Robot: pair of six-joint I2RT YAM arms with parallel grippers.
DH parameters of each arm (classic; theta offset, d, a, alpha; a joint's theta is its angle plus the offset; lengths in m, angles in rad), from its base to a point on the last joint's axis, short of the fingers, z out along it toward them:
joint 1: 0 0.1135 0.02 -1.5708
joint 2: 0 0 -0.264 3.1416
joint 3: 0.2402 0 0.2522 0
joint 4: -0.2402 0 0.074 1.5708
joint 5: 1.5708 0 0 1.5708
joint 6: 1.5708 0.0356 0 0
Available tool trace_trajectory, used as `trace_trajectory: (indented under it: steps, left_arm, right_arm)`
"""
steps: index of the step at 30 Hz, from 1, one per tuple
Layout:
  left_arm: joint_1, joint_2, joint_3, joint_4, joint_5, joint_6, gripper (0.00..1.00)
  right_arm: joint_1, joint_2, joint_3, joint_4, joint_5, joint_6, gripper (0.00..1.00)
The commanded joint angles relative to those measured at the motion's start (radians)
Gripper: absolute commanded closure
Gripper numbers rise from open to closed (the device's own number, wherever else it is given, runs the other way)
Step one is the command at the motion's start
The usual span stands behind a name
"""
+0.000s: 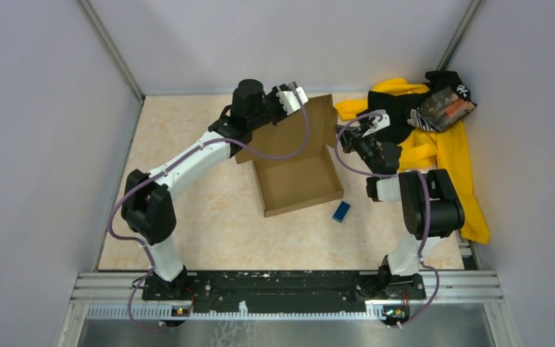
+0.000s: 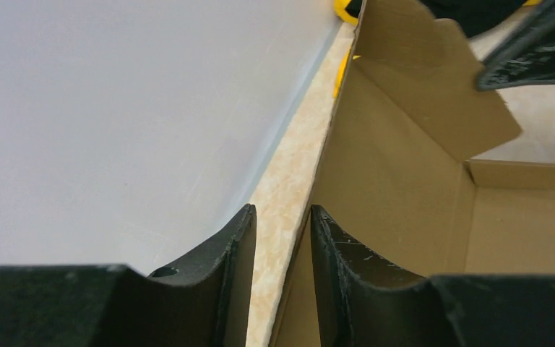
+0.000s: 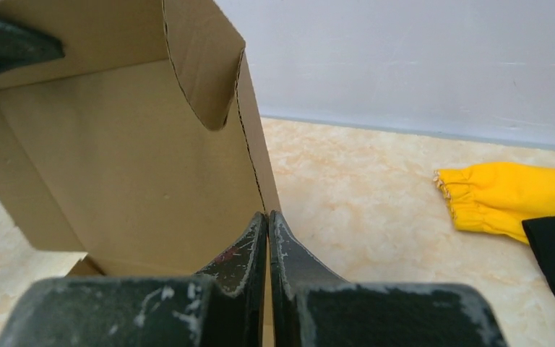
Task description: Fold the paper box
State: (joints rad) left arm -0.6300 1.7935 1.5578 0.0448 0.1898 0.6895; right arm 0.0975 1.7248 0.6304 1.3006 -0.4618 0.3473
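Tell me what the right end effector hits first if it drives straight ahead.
The paper box: the shut right end effector has its tips right at the upright panel's edge, seemingly touching. Depth is unclear.

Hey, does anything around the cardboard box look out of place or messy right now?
Yes. A heap of yellow and black clothes lies crumpled in the far right corner, trailing along the right wall, and a small blue block lies loose just off the near right corner of the box. The box itself looks undamaged.
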Motion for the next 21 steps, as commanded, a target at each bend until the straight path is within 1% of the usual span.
trace_trajectory:
  steps: [1, 8, 13, 17, 19, 21]
  left_arm:
    - [0.017, -0.020, 0.015, 0.100, -0.084, 0.016, 0.60]
    - [0.034, -0.016, 0.017, 0.138, -0.131, 0.019, 0.59]
    - [0.040, -0.044, -0.023, 0.167, -0.156, 0.014, 0.57]
    - [0.044, -0.092, -0.056, 0.173, -0.160, 0.000, 0.55]
    - [0.044, -0.117, -0.076, 0.177, -0.161, -0.007, 0.54]
    - [0.044, -0.135, -0.089, 0.186, -0.179, -0.021, 0.52]
  right_arm:
    - [0.036, -0.053, -0.061, 0.003, 0.025, 0.009, 1.00]
    - [0.108, -0.122, -0.117, -0.022, 0.076, -0.007, 1.00]
    - [0.147, -0.163, -0.144, -0.052, 0.096, -0.017, 1.00]
    - [0.153, -0.197, -0.137, -0.137, 0.127, -0.022, 0.99]
    - [0.153, -0.235, -0.107, -0.266, 0.179, -0.033, 0.88]
    - [0.153, -0.300, -0.055, -0.477, 0.304, -0.039, 0.70]
